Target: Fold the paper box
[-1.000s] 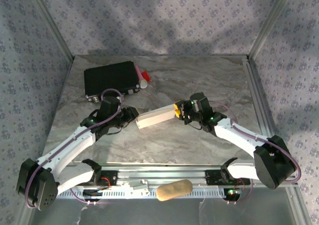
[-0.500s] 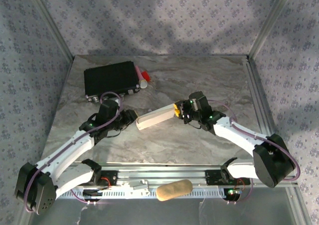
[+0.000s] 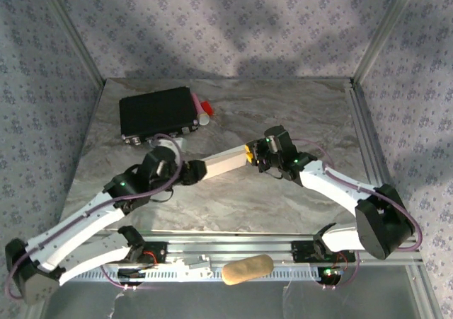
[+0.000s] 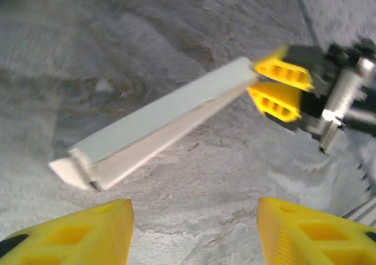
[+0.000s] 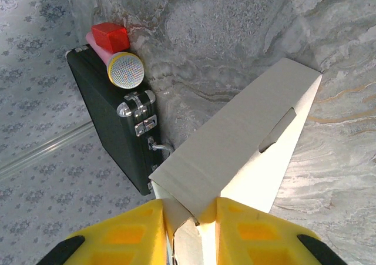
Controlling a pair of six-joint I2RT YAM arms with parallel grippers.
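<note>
The paper box (image 3: 225, 162) is a long white cardboard piece, opened out into a box shape, held slantwise above the middle of the table. My right gripper (image 3: 249, 153) is shut on its right end; in the right wrist view the yellow fingers (image 5: 132, 232) pinch the end of the box (image 5: 247, 136), where a slit shows. My left gripper (image 3: 190, 170) is open at the box's left end. In the left wrist view the left gripper (image 4: 194, 232) has wide-apart yellow fingers, and the box (image 4: 161, 121) lies just ahead of them, apart from them.
A black hard case (image 3: 157, 112) with metal latches lies at the back left, with a pink and red microphone (image 3: 201, 109) against its right side. A tan oblong object (image 3: 247, 268) rests on the rail at the near edge. Metal frame posts bound the table.
The left arm has risen a little, opening its gripper wider at the box's left end. The right gripper has kept the box almost still.
</note>
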